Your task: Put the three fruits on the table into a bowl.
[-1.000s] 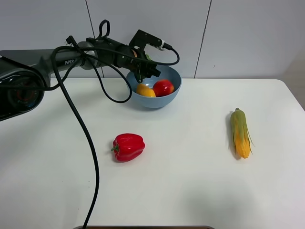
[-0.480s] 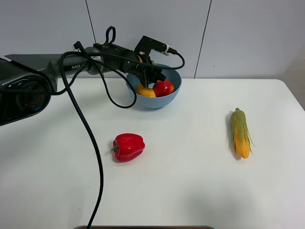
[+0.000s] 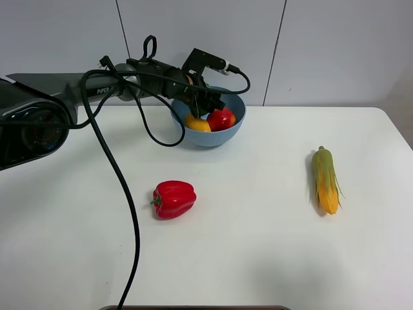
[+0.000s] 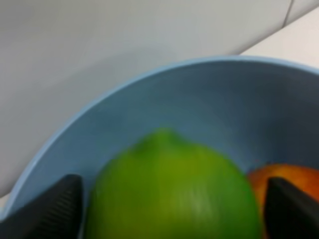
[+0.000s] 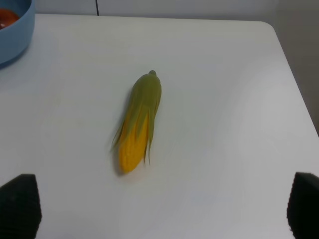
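Note:
My left gripper (image 3: 201, 103) hangs over the light-blue bowl (image 3: 216, 137) at the back of the table (image 3: 258, 258). In the left wrist view the green lime (image 4: 169, 194) sits blurred between the fingers (image 4: 50, 211), with a sliver of room on each side, just above the bowl's inside (image 4: 199, 99). The yellow-orange mango (image 3: 197, 123) and the red peach (image 3: 221, 119) lie in the bowl; the peach (image 4: 279, 174) shows beside the lime. My right gripper (image 5: 164, 209) is open and empty, and it is outside the high view.
A red bell pepper (image 3: 173, 199) lies on the table in front of the bowl. A corn cob (image 3: 325, 179) with green husk lies at the right, and it shows below my right gripper (image 5: 138, 122). A black cable hangs from the left arm.
The left arm moved a little right and down over the bowl, then stayed put. Its fingers have parted from the lime. The right arm is still.

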